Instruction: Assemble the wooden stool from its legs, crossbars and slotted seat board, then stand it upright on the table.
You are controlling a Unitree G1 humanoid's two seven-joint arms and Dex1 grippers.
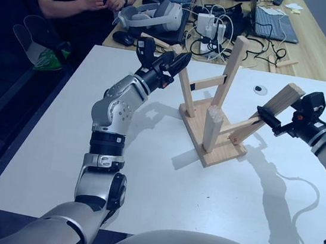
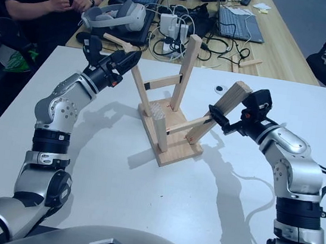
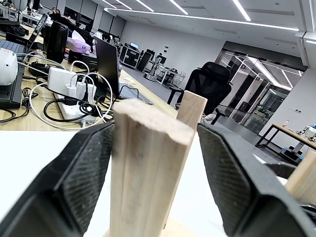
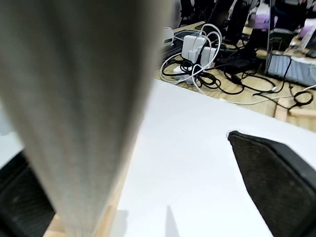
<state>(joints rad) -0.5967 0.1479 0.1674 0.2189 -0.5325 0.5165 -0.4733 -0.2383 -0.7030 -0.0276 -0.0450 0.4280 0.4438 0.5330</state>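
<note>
The wooden stool lies upside down mid-table, its seat board (image 1: 221, 155) flat on the white top and its legs pointing up. My left gripper (image 1: 174, 60) is at the top of the back-left leg (image 1: 186, 92), shut on it; in the left wrist view that leg (image 3: 148, 168) sits between both pads (image 3: 74, 182). My right gripper (image 1: 277, 116) straddles the slanting right leg (image 1: 288, 95) near its top, open. In the right wrist view that leg (image 4: 79, 108) lies by one pad while the other pad (image 4: 276, 173) stands well off. A crossbar (image 1: 207, 83) joins the two back legs.
Behind the table a wooden desk holds laptops, tangled cables, a headset (image 1: 155, 17) and loose wooden pieces (image 1: 282, 62). A small dark disc (image 1: 257, 87) lies on the white top behind the stool. The table's near half and left side offer free room.
</note>
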